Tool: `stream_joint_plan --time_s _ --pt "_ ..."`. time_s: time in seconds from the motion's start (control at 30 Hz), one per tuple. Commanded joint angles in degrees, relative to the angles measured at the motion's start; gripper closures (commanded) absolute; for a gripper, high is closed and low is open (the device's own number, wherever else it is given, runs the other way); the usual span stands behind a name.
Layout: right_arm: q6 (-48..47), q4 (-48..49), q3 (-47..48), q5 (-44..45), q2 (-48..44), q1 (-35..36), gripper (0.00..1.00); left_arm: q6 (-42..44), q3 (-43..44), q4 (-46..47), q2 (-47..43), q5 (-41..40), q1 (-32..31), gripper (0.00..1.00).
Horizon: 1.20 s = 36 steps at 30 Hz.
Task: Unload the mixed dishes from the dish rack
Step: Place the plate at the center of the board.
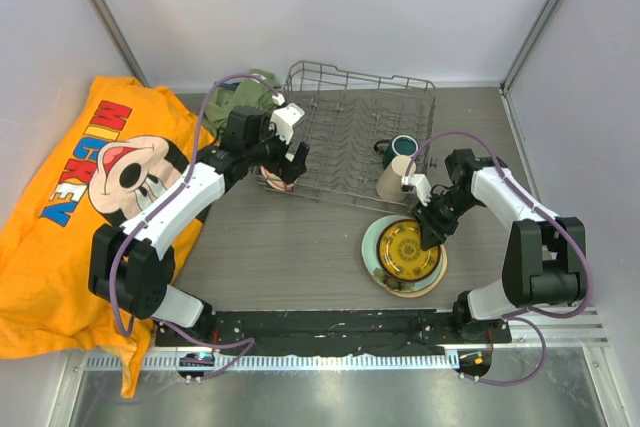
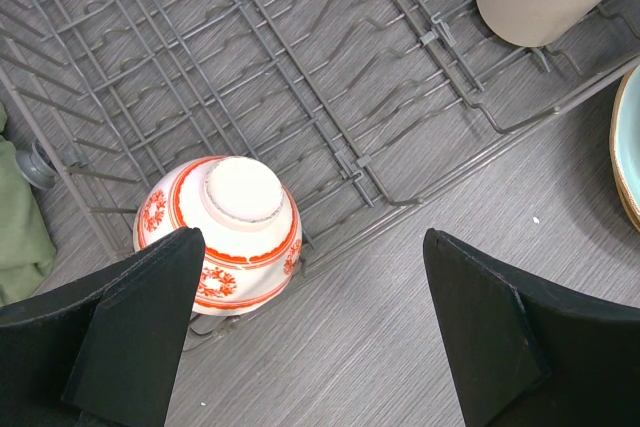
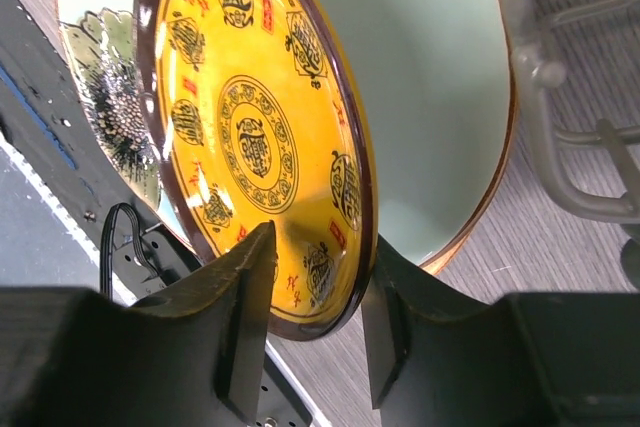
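The left claw is hovering with its fingers spread wide above the grey wood-grain desk, gripping nothing. The small red-orange bowl is sitting upside down at the near left corner of the dish rack, just beyond one finger rather than centred in the gap. It is round and glossy white, banded with red-orange rings and floral motifs, its pale foot ring facing up.

The right claw is standing slightly parted, its black fingers straddling the rim of the small yellow patterned plate; whether either pad is pressing the rim cannot be told. That plate is tilted on top of a stack to the near right of the rack, shiny yellow with a dark brown edge and black medallions. Under it the pale green plate is showing a smooth glaze and tan rim, and beneath both the cream flower-painted plate is peeking out.

The rack is thin grey wire with upright tines. At its near right corner the beige handleless cup is standing, with the dark teal mug just beyond it.
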Motion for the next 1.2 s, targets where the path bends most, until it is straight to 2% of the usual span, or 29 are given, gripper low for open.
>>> stream_joint_plan --time_s 0.0,0.77,1.0,1.17 --pt "0.66 1.11 -0.67 0.64 -1.06 0.09 0.56 1.07 0.43 0.97 -0.95 0.01 0.21 0.04" --pt "4.09 3.22 -2.61 4.77 -6.24 0.62 0.50 1.07 0.17 1.14 -2.01 0.01 0.30 0.04" --pt "6.99 1.64 5.21 8.20 -10.02 0.80 0.50 1.51 -0.27 1.05 -2.44 -0.42 0.30 0.04" --pt "9.36 1.11 13.91 10.30 -11.69 0.88 0.44 2.48 -0.71 1.05 -2.53 -2.00 0.30 0.03"
